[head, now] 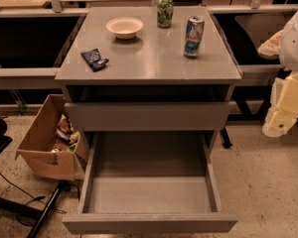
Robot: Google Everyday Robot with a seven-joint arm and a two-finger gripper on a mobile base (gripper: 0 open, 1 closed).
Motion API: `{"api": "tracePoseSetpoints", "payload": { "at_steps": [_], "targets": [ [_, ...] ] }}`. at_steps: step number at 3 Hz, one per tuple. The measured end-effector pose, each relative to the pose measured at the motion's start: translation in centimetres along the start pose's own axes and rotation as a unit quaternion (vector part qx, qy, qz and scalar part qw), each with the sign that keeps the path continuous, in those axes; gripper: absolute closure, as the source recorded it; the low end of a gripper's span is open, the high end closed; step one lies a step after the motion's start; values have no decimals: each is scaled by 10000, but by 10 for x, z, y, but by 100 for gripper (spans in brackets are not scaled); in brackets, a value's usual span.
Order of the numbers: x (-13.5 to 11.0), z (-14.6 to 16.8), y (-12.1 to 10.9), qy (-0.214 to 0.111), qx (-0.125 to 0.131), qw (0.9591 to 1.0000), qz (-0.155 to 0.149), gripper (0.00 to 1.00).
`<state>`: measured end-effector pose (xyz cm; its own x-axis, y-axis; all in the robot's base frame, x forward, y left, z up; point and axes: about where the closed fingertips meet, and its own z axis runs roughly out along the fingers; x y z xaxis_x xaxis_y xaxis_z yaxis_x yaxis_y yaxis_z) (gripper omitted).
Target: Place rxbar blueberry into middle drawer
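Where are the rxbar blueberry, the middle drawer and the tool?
rxbar blueberry (94,59), camera view: middle of the dark-blue wrapper.
middle drawer (149,195), camera view: bare floor of the pulled-out tray.
tool (280,115), camera view: its pale body, at the picture's right edge.

rxbar blueberry (94,59): on tabletop (149,58) | middle drawer (149,195): open | gripper (281,117): right edge

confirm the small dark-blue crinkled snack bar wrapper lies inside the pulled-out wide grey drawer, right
No: camera view shows the wrapper on the left of the grey tabletop; the drawer is pulled out but empty. The gripper hangs right of the cabinet.
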<state>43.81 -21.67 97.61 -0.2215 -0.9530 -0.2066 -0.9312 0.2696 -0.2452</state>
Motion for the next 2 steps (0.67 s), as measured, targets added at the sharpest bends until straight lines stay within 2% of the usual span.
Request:
{"api": "tracePoseSetpoints", "payload": {
  "at_steps": [1, 2],
  "targets": [
    [0, 0, 0, 0, 0, 10000, 0, 0],
    [-13, 11, -12, -276, 131, 9995, -62, 0]
  ]
}}
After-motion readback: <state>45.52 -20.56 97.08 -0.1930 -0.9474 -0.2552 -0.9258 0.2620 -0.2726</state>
